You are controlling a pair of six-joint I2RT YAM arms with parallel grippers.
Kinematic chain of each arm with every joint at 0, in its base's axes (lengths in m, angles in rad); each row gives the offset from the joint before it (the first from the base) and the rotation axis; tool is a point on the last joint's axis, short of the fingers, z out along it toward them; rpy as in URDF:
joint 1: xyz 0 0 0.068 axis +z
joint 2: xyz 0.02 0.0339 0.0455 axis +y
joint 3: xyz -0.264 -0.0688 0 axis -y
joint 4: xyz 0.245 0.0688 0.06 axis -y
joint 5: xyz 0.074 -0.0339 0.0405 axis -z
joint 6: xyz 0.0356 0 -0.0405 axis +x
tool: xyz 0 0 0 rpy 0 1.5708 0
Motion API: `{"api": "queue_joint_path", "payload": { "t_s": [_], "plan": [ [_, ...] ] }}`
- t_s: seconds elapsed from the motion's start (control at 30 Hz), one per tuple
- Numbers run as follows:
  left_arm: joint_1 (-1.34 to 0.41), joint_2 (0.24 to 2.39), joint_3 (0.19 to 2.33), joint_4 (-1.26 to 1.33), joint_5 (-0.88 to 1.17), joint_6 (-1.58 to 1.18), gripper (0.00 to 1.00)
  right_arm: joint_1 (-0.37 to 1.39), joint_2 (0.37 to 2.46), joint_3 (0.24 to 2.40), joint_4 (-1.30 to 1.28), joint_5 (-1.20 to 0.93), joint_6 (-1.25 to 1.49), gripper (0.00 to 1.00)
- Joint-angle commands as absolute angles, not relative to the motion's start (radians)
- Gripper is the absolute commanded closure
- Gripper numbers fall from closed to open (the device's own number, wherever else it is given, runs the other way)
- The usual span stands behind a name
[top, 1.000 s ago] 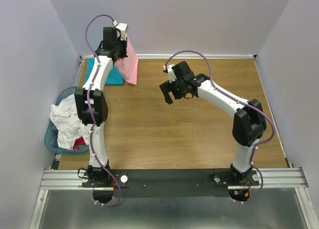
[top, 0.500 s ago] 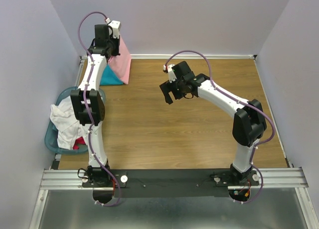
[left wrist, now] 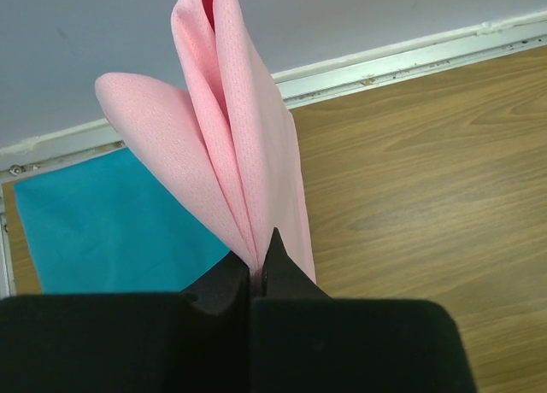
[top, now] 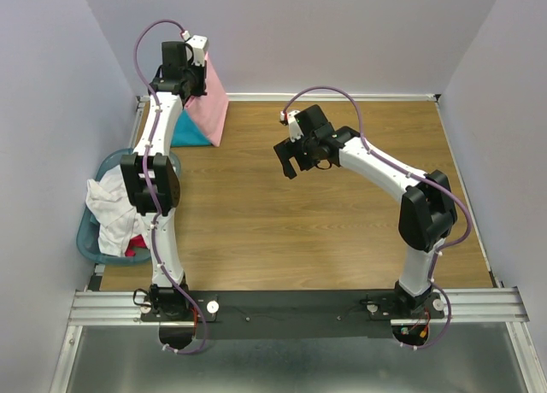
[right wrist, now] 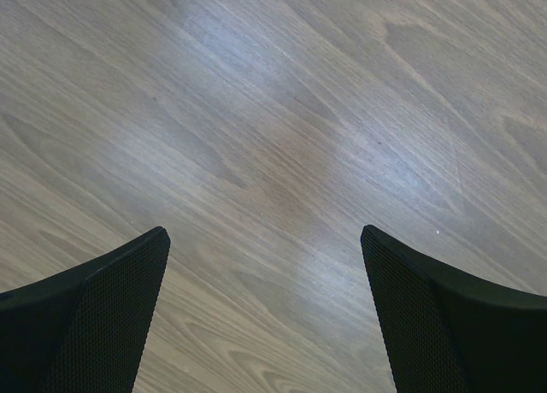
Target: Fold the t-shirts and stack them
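In left gripper (left wrist: 259,258), pink t-shirt (left wrist: 231,128): fine mesh-knit cloth, matt. Beyond it to the left, teal t-shirt (left wrist: 94,226): smoother cloth, matt. Below right gripper (right wrist: 265,239), desk (right wrist: 282,128): wood grain, smooth, faint sheen. Its fingers (right wrist: 85,316): black, matt, finely dimpled.

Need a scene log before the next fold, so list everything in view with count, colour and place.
pink t-shirt: one, light pink, hanging from the left claw at the far-left corner
teal t-shirt: one, teal, flat on the table below the pink one
white cloth: count unclear, white, piled in the basket
red cloth: a scrap, red, under the white pile
basket: one, light blue, at the table's left edge
table: one, brown wood grain
left claw: one, black, shut on the pink t-shirt
right claw: one, black, open over bare table near the middle
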State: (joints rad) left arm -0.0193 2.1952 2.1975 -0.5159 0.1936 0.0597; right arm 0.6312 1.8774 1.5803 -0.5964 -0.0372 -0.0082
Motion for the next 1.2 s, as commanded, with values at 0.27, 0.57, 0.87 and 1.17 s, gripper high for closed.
{"api": "queue_joint_path", "payload": {
  "t_s": [0.27, 0.57, 0.87, 1.17],
  "plan": [
    [0.058, 2.203, 2.290, -0.520, 0.252, 0.074, 1.00, 0.632, 1.888, 1.577, -0.601, -0.031, -0.003, 0.00],
    [0.112, 2.316, 2.321, -0.552, 0.310, 0.113, 1.00, 0.630, 1.901, 1.572, -0.603, -0.032, -0.005, 0.00],
    [0.150, 2.365, 2.306, -0.542, 0.337, 0.132, 1.00, 0.632, 1.916, 1.580, -0.604, -0.041, -0.005, 0.00],
    [0.178, 2.365, 2.293, -0.508, 0.284, 0.198, 1.00, 0.630, 1.922, 1.577, -0.607, -0.048, -0.005, 0.00]
  ]
}}
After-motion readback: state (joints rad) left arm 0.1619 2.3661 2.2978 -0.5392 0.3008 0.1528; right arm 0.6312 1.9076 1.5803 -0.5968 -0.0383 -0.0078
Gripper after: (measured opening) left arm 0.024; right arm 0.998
